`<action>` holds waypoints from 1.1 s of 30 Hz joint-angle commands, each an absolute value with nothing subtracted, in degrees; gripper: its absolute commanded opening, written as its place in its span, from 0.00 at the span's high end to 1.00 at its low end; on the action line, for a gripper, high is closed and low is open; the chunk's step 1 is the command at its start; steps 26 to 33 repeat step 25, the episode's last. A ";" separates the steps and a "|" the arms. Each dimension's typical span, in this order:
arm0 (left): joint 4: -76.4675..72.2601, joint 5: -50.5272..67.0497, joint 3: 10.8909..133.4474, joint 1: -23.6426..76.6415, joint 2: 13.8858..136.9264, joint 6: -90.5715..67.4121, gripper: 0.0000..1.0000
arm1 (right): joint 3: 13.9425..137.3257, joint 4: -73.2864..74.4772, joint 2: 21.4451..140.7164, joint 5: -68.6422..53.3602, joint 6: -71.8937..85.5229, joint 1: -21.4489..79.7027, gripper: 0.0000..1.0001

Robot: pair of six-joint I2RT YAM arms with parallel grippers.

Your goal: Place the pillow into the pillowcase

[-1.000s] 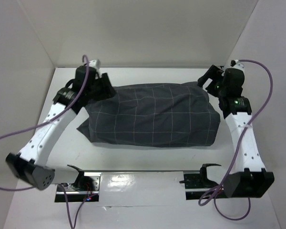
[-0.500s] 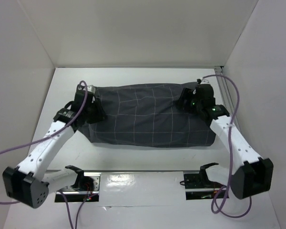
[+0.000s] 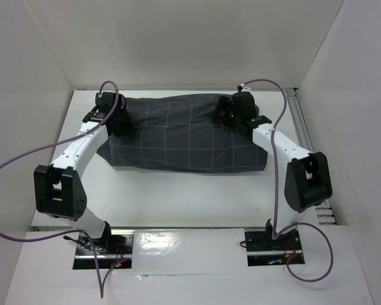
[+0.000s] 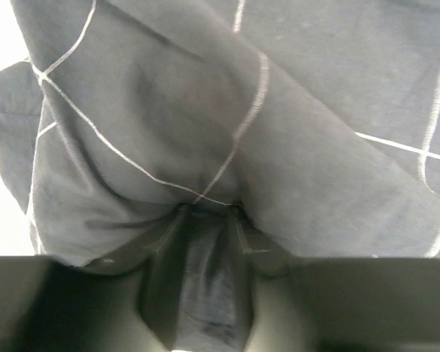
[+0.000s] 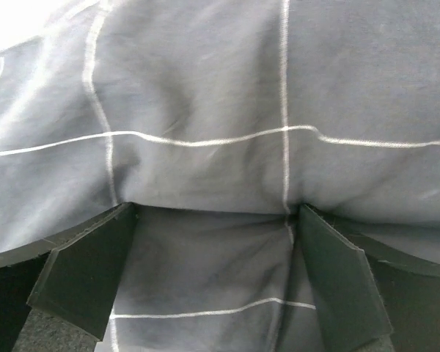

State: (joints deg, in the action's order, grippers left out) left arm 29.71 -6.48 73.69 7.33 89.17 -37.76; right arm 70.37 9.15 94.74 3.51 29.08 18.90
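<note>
Your left tool [image 4: 205, 214] is clenched on a bunched fold of the pillowcase [image 3: 184, 136] at the sack's left end, its dark fingers nearly meeting on the cloth. Your right tool [image 5: 216, 211] stands spread wide near the far right corner, its flat pads [image 5: 81, 268] pressed into the fabric and closed on nothing. The charcoal sack, crossed by thin pale grid lines, lies puffed and rounded toward the back of the white worktop [image 3: 178, 197]. The pillow cannot be made out: cloth covers whatever fills the sack. Both wrist views show the fabric and the tool's fingers, with white worktop past the fabric's edge.
</note>
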 commanded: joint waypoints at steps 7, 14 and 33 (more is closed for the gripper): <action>38.40 -3.16 87.71 9.93 81.58 -30.33 0.17 | 79.62 28.72 80.98 18.08 24.54 20.92 0.00; 38.94 -1.68 84.03 11.16 67.70 -26.98 0.16 | 76.21 39.00 68.13 31.08 21.71 20.39 0.00; 37.79 0.27 72.78 11.16 52.48 -24.79 0.09 | 68.03 46.15 51.52 37.70 24.79 19.25 0.00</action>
